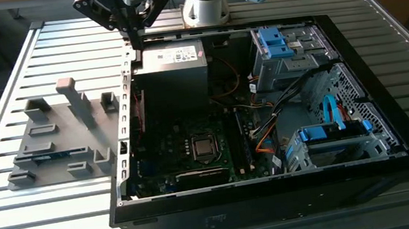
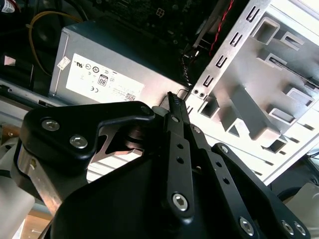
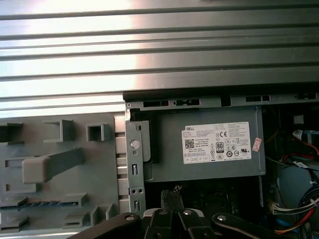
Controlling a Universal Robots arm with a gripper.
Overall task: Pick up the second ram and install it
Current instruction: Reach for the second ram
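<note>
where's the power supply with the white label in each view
Exterior view: power supply in the open case's far corner, toward the exterior view's left.
Second wrist view: the gray box just beyond the gripper.
First wrist view: it sits just inside the case wall.
Shared landmark: the gray slotted rack, outside that wall.

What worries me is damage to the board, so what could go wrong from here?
1. The shut gripper hangs near the computer case's metal edge; dropping there could strike it.
2. The memory stick lies low in the gray rack between raised posts, which the gripper might bump.
3. Loose cables beside the motherboard could snag.
</note>
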